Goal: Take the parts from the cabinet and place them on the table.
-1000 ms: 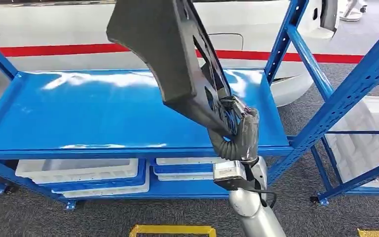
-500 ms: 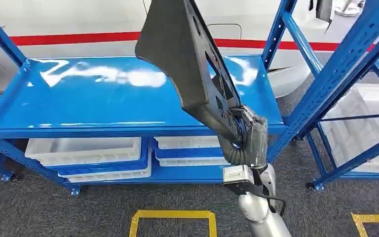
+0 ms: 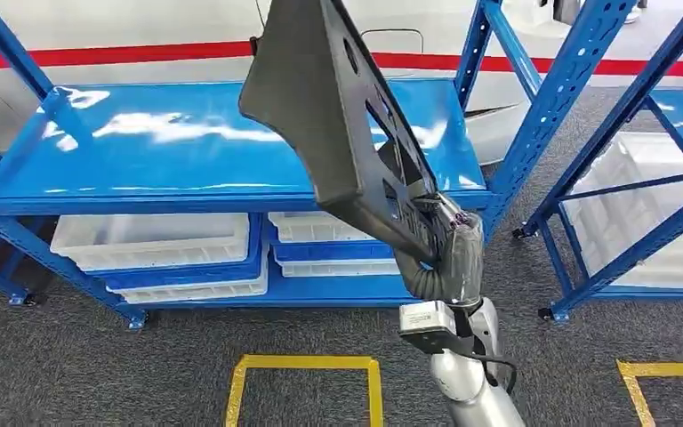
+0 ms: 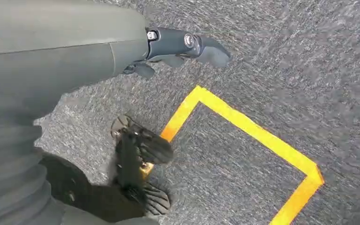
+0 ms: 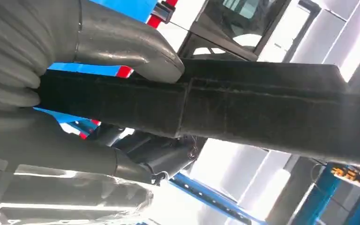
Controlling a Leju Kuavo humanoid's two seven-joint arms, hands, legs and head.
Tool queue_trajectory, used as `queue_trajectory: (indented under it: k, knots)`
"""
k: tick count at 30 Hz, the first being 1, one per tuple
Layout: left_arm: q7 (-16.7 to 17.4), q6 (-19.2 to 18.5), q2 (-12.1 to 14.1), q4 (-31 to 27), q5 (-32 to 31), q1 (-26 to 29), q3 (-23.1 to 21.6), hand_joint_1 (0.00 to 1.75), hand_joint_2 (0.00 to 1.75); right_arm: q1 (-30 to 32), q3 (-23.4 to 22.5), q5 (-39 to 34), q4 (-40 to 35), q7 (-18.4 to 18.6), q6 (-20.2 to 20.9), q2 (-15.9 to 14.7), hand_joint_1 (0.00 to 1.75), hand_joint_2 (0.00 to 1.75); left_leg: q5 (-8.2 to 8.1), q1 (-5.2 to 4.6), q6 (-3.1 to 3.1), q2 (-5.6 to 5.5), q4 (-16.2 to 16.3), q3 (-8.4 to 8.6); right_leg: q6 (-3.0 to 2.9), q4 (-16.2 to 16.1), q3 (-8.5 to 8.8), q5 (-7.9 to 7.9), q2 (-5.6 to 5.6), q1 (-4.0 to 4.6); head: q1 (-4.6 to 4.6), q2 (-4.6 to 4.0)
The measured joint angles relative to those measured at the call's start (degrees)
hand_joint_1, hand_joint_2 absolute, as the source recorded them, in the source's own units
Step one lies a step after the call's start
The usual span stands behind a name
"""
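The right hand (image 3: 440,242) is clamping the lower end of a large black perforated panel (image 3: 333,116), tilting it toward 11 o'clock above the blue rack shelf (image 3: 124,160). The left hand (image 4: 178,49) is hanging empty, fingers loosely apart. Pickup looks done; carrying and tabling are remaining.

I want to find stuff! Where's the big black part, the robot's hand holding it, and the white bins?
black part (image 3: 320,107), head view, its broad flat face
right hand (image 3: 445,253), head view, grey ribbed cover
white bins (image 3: 156,240), head view, left bin's front wall
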Motion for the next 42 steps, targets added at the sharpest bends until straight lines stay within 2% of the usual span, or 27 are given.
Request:
queue_trajectory:
  k: [3,4,5,7,8,9,10,12,13,15,18,19,21,22,24,26,28,29,30,33,34,35,37,38,39,41,42]
  knots:
    - [-0.09,-0.02,0.04,0.00,0.00,0.06,0.00,0.00,1.75,0.06,-0.02,0.09,-0.13,-0.02,0.00,0.02,1.75,1.75,1.76,-0.80,1.70,0.08,-0.97,-1.24,1.36,-1.21,0.18,1.85,-0.17,-0.02,-0.29,0.00]
    - [-0.09,-0.02,0.04,0.02,0.00,0.00,0.00,0.00,1.75,0.07,-0.13,0.09,-0.13,-0.02,0.00,-0.09,1.75,1.75,3.52,0.02,1.99,0.40,-2.47,-1.29,1.33,-0.80,-0.25,1.50,-0.14,0.10,-0.42,0.00]
    - [-0.09,-0.04,0.02,0.02,0.00,-0.09,0.00,0.00,1.75,0.00,-0.15,0.06,-0.26,-0.02,0.00,-0.13,1.75,1.75,4.50,-0.19,2.34,0.38,-3.08,-2.05,0.83,0.71,-1.44,-1.49,0.05,0.14,-0.27,0.00]
    - [-0.09,-0.55,0.02,0.02,0.00,-0.07,0.00,0.00,1.75,0.23,-0.26,0.09,-0.37,-0.02,-0.04,-0.30,1.75,1.75,6.25,-0.20,2.66,0.56,-3.05,-4.04,-0.21,8.57,-3.79,-8.39,0.08,-0.01,-0.07,0.00]
    - [-0.09,-0.63,0.02,0.02,0.00,-0.06,0.00,0.00,1.75,0.53,-0.37,0.09,-0.39,-0.02,-0.07,-0.41,1.75,1.75,7.04,-0.20,2.60,0.55,-2.99,-5.10,-0.03,13.12,-4.55,-10.40,0.09,-0.14,-0.13,0.00]
    - [-0.09,-0.79,0.02,0.02,-0.02,-0.06,0.00,0.00,1.75,0.80,-0.42,0.13,-0.39,-0.02,-0.07,-0.48,1.75,1.75,7.84,-0.19,2.49,0.60,-2.90,-5.70,0.56,16.30,-4.77,-10.63,0.08,-0.16,-0.02,0.00]
    - [-0.18,-1.07,0.02,0.02,-0.04,-0.05,0.00,0.00,1.75,1.09,-0.44,0.22,-0.39,-0.02,-0.07,-0.57,1.75,1.75,8.73,-0.18,2.25,0.61,-2.83,-6.84,1.51,17.31,-3.95,-9.46,0.09,-0.31,0.02,0.00]
    - [-0.35,-1.64,0.02,0.04,-0.11,-0.04,-0.02,0.00,1.75,1.41,-0.41,0.22,-0.52,-0.02,0.11,-0.63,1.75,1.75,10.08,-0.10,1.73,0.61,-2.49,-8.90,3.00,12.72,0.75,-6.17,0.07,-0.51,0.02,0.00]
    - [-0.44,-1.71,0.02,0.07,-0.11,-0.05,-0.02,0.00,1.75,1.36,-0.42,0.22,-0.61,-0.02,0.48,-0.63,1.75,1.75,10.62,-0.05,1.34,0.60,-1.94,-9.94,3.07,7.61,4.62,-5.80,0.06,-0.66,0.02,0.00]
    - [-0.50,-1.73,0.02,0.07,-0.11,-0.06,-0.02,0.00,1.75,1.27,-0.37,0.20,-1.09,-0.06,1.07,-0.50,1.75,1.75,11.20,-0.49,0.63,0.54,-0.42,-11.71,1.91,-2.01,11.12,-9.57,0.36,0.05,0.05,0.00]
    - [-0.59,-1.73,0.02,0.04,-0.09,0.09,-0.02,0.00,1.75,1.36,-0.31,0.09,-1.18,-0.28,1.68,-0.42,1.75,1.75,12.92,-0.26,-0.02,0.45,-0.39,-12.09,0.61,-0.72,8.70,-8.70,0.25,-0.04,-0.26,0.00]
    - [-0.59,-1.73,0.02,0.04,0.02,0.26,0.00,0.00,1.75,1.37,-0.26,0.09,-1.20,-0.28,1.84,-0.42,1.75,1.75,13.00,0.20,-0.32,0.44,-0.13,-12.56,-0.24,-0.86,8.33,-8.01,0.03,-1.09,-0.28,0.00]
    - [-0.57,-1.90,0.02,0.04,0.77,0.32,0.02,0.00,1.75,1.31,0.00,0.06,-1.55,-0.28,2.25,-0.22,1.75,1.75,5.94,0.49,-1.09,0.36,4.53,-14.26,-1.37,-0.80,7.27,-6.63,-0.19,-0.73,-0.31,0.00]
    - [-0.55,-2.30,0.00,0.07,1.44,0.31,0.04,0.00,1.75,1.29,0.13,0.06,-1.81,-0.28,2.38,-0.06,1.75,1.75,2.15,0.55,-1.50,0.32,9.16,-15.41,-1.49,-0.76,6.65,-5.87,-0.21,-0.66,-0.33,0.00]
    - [-0.55,-2.73,0.00,0.07,1.70,0.30,0.04,0.00,1.75,1.29,0.15,-0.07,-2.01,-0.28,2.76,0.07,1.75,1.75,-1.50,0.69,-1.95,0.33,17.64,-16.87,-1.36,-0.61,4.84,-4.39,-0.22,-0.43,-0.33,0.00]
    - [-0.55,-2.73,0.00,0.04,1.58,0.30,0.02,0.00,1.75,1.31,0.13,-0.13,-2.01,-0.20,3.02,0.09,1.75,1.75,0.50,0.86,-1.80,0.34,17.24,-14.13,-1.13,-0.53,3.21,-3.18,-0.21,-0.29,-0.33,0.00]
    - [-0.55,-2.71,0.02,0.04,1.51,0.26,0.02,0.00,1.75,1.30,0.13,-0.13,-2.27,-0.20,3.02,0.20,1.75,1.75,3.29,0.85,-1.03,0.28,8.81,-6.99,-0.81,-0.51,1.89,-2.04,-0.07,-0.18,-0.33,0.00]
    - [-0.55,-2.71,0.06,0.04,1.42,0.09,0.00,0.00,1.75,1.25,0.15,-0.11,-2.53,-0.20,3.02,0.31,1.75,1.75,2.27,0.76,-0.40,-0.11,3.08,-2.54,-0.57,-0.48,1.62,-1.51,-0.05,-0.21,-0.35,0.02]
    - [-0.57,-2.71,0.11,0.04,1.38,-0.04,0.02,0.00,1.75,1.17,0.13,-0.13,-2.75,-0.20,3.02,0.35,1.75,1.75,0.69,0.37,-0.14,-0.12,-0.65,-0.49,-0.13,-0.47,1.21,-0.99,-0.06,0.15,-0.31,0.00]
    - [-0.59,-2.67,0.13,0.04,1.25,0.00,0.02,0.00,1.75,0.93,0.33,-0.11,-2.86,-0.22,3.08,0.61,1.75,1.75,2.04,-0.37,1.06,-0.18,-0.31,-1.42,1.12,-1.17,1.29,0.64,-0.29,-0.21,-0.26,0.00]
    - [-0.59,-2.60,0.13,0.04,1.18,0.06,0.02,0.00,1.75,1.00,0.33,-0.13,-2.93,-0.22,3.13,0.61,1.75,1.75,3.27,-0.42,1.58,-0.10,-1.28,-1.92,1.63,-1.56,1.07,1.21,-0.23,0.28,-0.22,0.00]
    - [-0.61,-2.60,0.00,0.04,1.16,-0.04,0.00,0.00,1.75,0.97,0.35,-0.20,-2.93,-0.22,3.23,0.52,1.75,1.75,4.40,0.09,1.94,0.50,-1.96,-2.46,1.17,-0.17,0.26,-0.54,-0.20,0.12,-0.24,0.00]
    - [-0.66,-2.58,-0.09,0.04,1.09,-0.11,0.00,0.00,1.75,0.68,0.37,-0.35,-3.19,-0.26,3.52,0.52,1.75,1.75,6.05,0.00,2.85,0.46,-2.14,-4.57,-0.38,7.09,-2.82,-7.66,0.04,0.18,-0.11,0.00]
    - [-0.74,-2.51,-0.11,0.04,1.09,-0.11,0.00,0.00,1.75,0.69,0.37,-0.48,-3.26,-0.28,3.63,0.48,1.75,1.75,6.96,-0.06,2.89,0.50,-2.10,-5.71,-0.61,11.84,-4.01,-10.67,0.08,0.08,-0.04,0.00]
    - [-0.78,-2.45,-0.11,0.04,1.11,-0.12,0.00,0.00,1.75,0.66,0.39,-0.52,-3.26,-0.28,3.74,0.46,1.75,1.75,7.87,-0.09,2.80,0.54,-2.05,-6.57,-0.24,16.14,-4.76,-12.07,0.09,0.04,-0.02,0.00]
    - [-0.89,-2.47,-0.11,0.04,1.33,-0.09,0.00,0.00,1.75,0.62,0.39,-0.77,-3.28,-0.33,4.02,0.39,1.75,1.75,9.64,-0.08,2.49,0.62,-1.91,-8.82,1.48,19.00,-3.63,-9.89,0.09,-0.15,0.02,0.00]
    - [-0.98,-2.58,-0.11,0.04,1.60,-0.09,0.00,0.00,1.75,0.59,0.39,-0.85,-3.30,-0.33,4.07,0.37,1.75,1.75,10.48,-0.03,2.21,0.62,-1.78,-9.97,2.44,17.12,-1.39,-7.77,0.08,-0.25,0.06,0.00]
